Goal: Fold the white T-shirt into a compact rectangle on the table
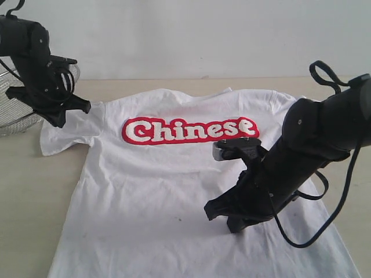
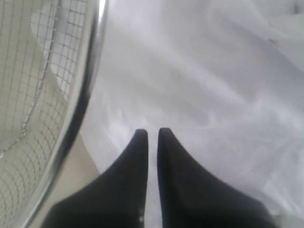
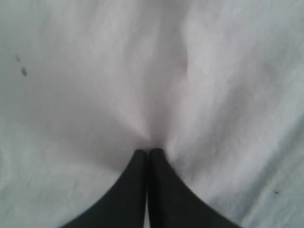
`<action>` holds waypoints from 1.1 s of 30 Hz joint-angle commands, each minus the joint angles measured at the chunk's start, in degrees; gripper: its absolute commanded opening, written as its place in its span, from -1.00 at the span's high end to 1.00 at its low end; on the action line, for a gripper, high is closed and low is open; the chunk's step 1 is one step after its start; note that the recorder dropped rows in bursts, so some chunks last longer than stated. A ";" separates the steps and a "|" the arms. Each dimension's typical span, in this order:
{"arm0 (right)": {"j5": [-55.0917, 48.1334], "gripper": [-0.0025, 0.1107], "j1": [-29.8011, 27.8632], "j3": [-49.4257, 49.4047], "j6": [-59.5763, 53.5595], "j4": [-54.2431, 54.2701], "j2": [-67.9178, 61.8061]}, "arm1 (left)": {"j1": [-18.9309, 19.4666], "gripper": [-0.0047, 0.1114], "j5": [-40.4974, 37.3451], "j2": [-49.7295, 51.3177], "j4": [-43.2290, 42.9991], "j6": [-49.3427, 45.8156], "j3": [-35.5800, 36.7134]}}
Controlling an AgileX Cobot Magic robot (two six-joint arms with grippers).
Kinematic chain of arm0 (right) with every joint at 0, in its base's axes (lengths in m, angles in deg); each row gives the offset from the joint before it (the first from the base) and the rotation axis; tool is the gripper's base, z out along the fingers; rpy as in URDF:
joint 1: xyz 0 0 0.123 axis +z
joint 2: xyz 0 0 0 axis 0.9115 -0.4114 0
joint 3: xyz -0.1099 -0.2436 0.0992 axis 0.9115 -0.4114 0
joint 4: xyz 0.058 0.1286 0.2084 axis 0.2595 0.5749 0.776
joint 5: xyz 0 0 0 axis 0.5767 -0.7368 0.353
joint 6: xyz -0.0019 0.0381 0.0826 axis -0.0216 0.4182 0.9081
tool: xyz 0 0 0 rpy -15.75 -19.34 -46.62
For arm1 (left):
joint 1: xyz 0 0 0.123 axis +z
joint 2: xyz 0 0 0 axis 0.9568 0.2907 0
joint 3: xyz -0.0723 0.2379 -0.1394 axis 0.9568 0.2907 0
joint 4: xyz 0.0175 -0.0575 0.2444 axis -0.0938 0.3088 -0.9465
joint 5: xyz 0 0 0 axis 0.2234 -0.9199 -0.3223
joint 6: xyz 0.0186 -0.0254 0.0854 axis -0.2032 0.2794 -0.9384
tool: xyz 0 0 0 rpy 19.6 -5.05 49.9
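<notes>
The white T-shirt [image 1: 156, 191] lies spread flat on the table [image 1: 26, 202], chest up, with red-outlined "Chinese" lettering [image 1: 188, 130]. My left gripper [image 1: 87, 108] is shut at the shirt's left shoulder, by the sleeve. In the left wrist view its tips [image 2: 152, 132] hover over white cloth [image 2: 204, 80] with only a thin slit between them and nothing visibly pinched. My right gripper [image 1: 208, 212] is down on the shirt's middle, below the lettering. In the right wrist view its tips [image 3: 148, 152] are shut and the cloth [image 3: 95, 95] puckers into them.
A round wire-mesh basket [image 1: 11, 110] stands at the far left, right beside the left arm; its rim [image 2: 85, 95] runs close to the left fingers. A pale wall rises behind the table's far edge. A black cable [image 1: 301, 243] loops under the right arm.
</notes>
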 commanded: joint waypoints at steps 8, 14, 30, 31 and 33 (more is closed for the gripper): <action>2.19 0.96 -0.21 -0.69 5.46 -3.80 7.24 | -1.70 0.84 -1.85 -16.18 18.01 -9.68 12.83; 5.29 0.96 -0.31 -0.69 8.17 -5.70 7.35 | -5.71 0.84 5.69 -24.07 19.49 -9.84 28.53; 3.62 0.96 -10.42 1.25 5.37 -6.42 3.85 | -14.81 0.84 16.73 -15.48 22.68 -11.53 36.00; 3.62 0.96 -10.42 1.11 5.37 -6.42 3.58 | -14.81 0.84 16.85 -15.15 22.12 -11.53 36.00; 3.70 0.96 -10.42 1.11 5.37 -6.42 2.82 | -14.81 0.84 16.85 -14.27 21.78 -11.53 36.00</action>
